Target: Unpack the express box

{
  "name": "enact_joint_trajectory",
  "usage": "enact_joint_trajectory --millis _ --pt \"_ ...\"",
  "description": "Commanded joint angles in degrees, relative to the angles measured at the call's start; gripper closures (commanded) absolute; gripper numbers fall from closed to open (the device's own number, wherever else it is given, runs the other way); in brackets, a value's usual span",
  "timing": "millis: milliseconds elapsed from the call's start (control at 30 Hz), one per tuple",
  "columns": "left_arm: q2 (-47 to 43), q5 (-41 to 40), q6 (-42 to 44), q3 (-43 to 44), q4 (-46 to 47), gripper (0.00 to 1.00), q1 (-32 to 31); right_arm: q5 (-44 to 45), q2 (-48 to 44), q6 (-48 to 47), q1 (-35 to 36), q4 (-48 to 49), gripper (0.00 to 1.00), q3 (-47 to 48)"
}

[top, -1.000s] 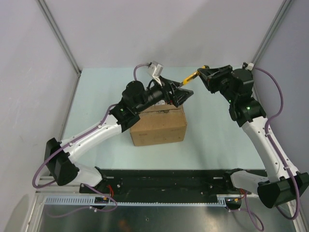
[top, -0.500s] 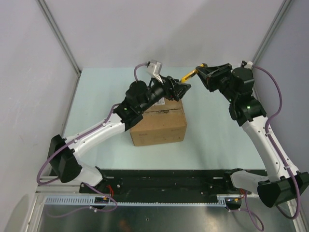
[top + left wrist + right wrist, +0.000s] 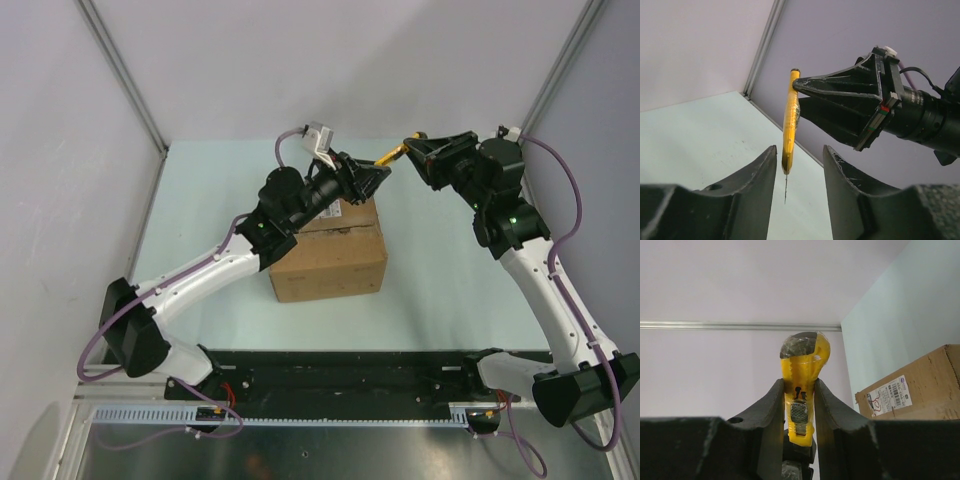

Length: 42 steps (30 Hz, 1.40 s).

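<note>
yellow plastic picks out the knife (image 3: 801, 375), clamped at one end between the right fingers (image 3: 771, 420) and held up in the air past the far right corner of the box (image 3: 330, 255), well clear of the tabletop (image 3: 200, 200). its free end, with a thin blade showing at the tip, hangs towards the left arm. the left fingers (image 3: 752, 175) stand apart on either side of that free end, close to the yellow body but not touching it, so they grip nothing yet. this looks like a handover set up in mid-air: the knife is offered with its body exposed so the other arm can take it, probably to slit the box open.

the box sits near the middle of the tabletop, under the left arm's forearm. it looks shut, though the arm hides part of its top. its white label (image 3: 888, 396) is on the top, towards the far edge.

counted: one box, one label in view, one knife, two arms with two fingers each. no unpacked contents can be seen.
</note>
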Motion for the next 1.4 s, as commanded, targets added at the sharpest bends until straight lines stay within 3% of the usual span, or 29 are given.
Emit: enact_joint_trajectory --millis 0,167,400,533,867,967,1000,1067,1100,1133,1200,1367 --pt "-0.1 0.7 -0.9 1.4 3.1 0.55 0.0 -0.8 -0.4 0.4 0.2 0.9 1.0 2.9" --pt "0.0 0.5 -1.0 1.3 3.2 0.59 0.0 -1.1 -0.4 0.5 0.2 0.9 1.0 2.9" --pt "0.3 0.3 -1.1 0.1 3.1 0.52 0.0 -1.2 -0.5 0.6 0.2 1.6 1.0 2.9" --pt "0.2 0.0 -0.9 -0.3 3.1 0.54 -0.1 -1.0 -0.7 0.6 0.3 1.9 1.0 2.9" --pt "0.9 0.1 -0.6 0.0 3.1 0.8 0.0 -1.4 -0.6 0.7 0.3 2.4 1.0 2.9" --pt "1.0 0.0 -0.3 0.0 3.1 0.99 0.0 -1.8 -0.6 0.5 0.4 2.7 1.0 2.9" --pt "1.0 -0.2 -0.2 0.0 3.1 1.0 0.0 -2.0 -0.5 0.3 0.3 2.9 1.0 2.9" --pt "0.7 -0.5 0.2 0.0 3.0 1.0 0.2 -3.9 -0.1 -0.5 0.2 3.2 0.91 2.9" --pt "0.6 -0.5 0.5 0.2 2.9 1.0 0.4 -4.5 0.0 -1.0 0.1 3.4 0.76 2.9" --pt "0.6 0.3 0.5 1.1 2.0 1.0 0.8 -6.2 0.1 -3.1 -0.1 3.9 0.37 2.9" --pt "0.6 2.0 -0.3 2.5 0.4 1.0 2.7 -8.3 0.1 -5.7 -1.2 4.5 0.01 2.9" --pt "0.0 14.4 -6.6 6.5 -4.3 1.0 10.6 -18.4 -1.2 -18.0 -7.8 6.5 0.0 2.8"
